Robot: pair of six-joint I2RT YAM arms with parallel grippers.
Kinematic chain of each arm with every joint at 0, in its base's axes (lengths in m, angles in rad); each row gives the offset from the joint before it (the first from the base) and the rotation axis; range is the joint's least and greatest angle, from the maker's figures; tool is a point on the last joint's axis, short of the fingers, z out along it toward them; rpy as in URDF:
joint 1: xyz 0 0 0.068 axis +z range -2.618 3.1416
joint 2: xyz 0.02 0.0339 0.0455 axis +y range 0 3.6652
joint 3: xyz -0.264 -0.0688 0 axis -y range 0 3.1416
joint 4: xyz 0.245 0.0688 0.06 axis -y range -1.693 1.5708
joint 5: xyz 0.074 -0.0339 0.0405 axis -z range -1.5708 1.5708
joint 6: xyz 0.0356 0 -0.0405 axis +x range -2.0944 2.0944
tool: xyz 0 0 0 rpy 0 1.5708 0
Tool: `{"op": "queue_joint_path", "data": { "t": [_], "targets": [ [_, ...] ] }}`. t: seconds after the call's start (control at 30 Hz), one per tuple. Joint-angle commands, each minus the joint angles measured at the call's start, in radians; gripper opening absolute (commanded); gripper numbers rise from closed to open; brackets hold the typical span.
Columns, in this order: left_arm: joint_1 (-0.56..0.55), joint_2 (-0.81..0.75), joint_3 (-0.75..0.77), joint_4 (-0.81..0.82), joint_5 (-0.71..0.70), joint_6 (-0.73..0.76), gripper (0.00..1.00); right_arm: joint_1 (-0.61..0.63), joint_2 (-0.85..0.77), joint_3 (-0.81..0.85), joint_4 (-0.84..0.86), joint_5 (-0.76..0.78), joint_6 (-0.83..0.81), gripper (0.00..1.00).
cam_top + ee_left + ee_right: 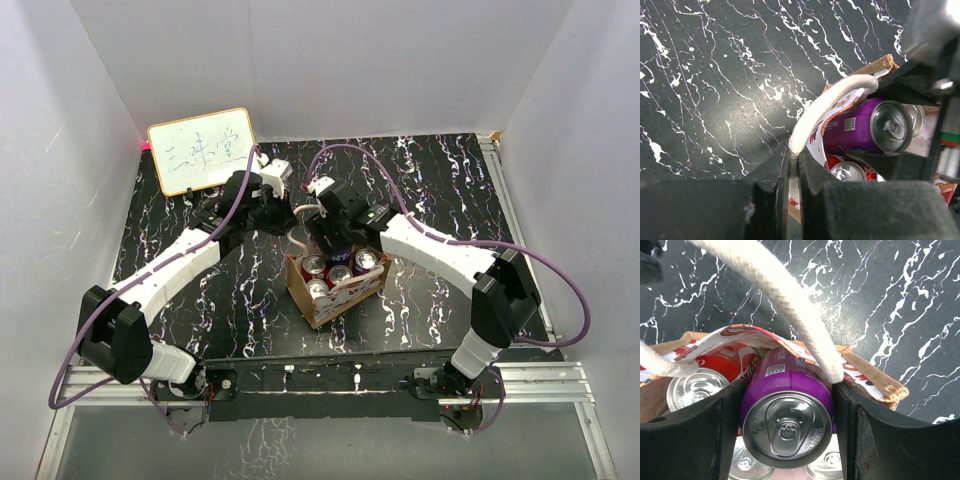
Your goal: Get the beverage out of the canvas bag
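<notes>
The tan canvas bag [330, 300] stands mid-table, holding several cans. My left gripper [794, 167] is shut on its white rope handle [812, 117] at the bag's far left side. My right gripper [787, 432] is shut on a purple can [787, 405], its silver top facing the camera, raised above the other cans at the bag's far edge. The purple can also shows in the left wrist view [865, 125] and under the right gripper in the top view [335, 245]. A red can [715, 367] sits beside it in the bag.
A small whiteboard [200, 150] with blue writing leans at the back left. White walls enclose the black marbled table [450, 170]. A metal rail [540, 375] runs along the near edge. The held handle [785, 295] arches across the right wrist view.
</notes>
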State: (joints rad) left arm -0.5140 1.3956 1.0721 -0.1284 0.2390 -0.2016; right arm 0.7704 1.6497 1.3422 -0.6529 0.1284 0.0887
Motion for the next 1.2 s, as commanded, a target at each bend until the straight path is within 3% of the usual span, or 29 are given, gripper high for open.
{"op": "queue_joint_path", "data": {
  "t": [0.0, 0.67, 1.03, 1.13, 1.17],
  "targets": [
    [-0.004, 0.0, 0.034, -0.026, 0.013, -0.001, 0.0, 0.006, -0.091, 0.104, 0.008, 0.022, 0.06, 0.29],
    [-0.005, 0.002, 0.035, -0.024, 0.028, -0.01, 0.0, 0.004, -0.22, 0.29, -0.102, 0.094, 0.095, 0.09],
    [-0.004, 0.005, 0.041, -0.033, 0.015, -0.007, 0.0, 0.002, -0.186, 0.472, -0.168, 0.363, 0.053, 0.08],
    [-0.004, 0.005, 0.04, -0.029, 0.025, -0.005, 0.0, -0.061, -0.176, 0.49, -0.166, 0.39, 0.058, 0.08],
    [-0.004, 0.004, 0.037, -0.029, 0.008, -0.003, 0.0, -0.147, -0.163, 0.493, -0.164, 0.356, 0.07, 0.08]
  ]
}}
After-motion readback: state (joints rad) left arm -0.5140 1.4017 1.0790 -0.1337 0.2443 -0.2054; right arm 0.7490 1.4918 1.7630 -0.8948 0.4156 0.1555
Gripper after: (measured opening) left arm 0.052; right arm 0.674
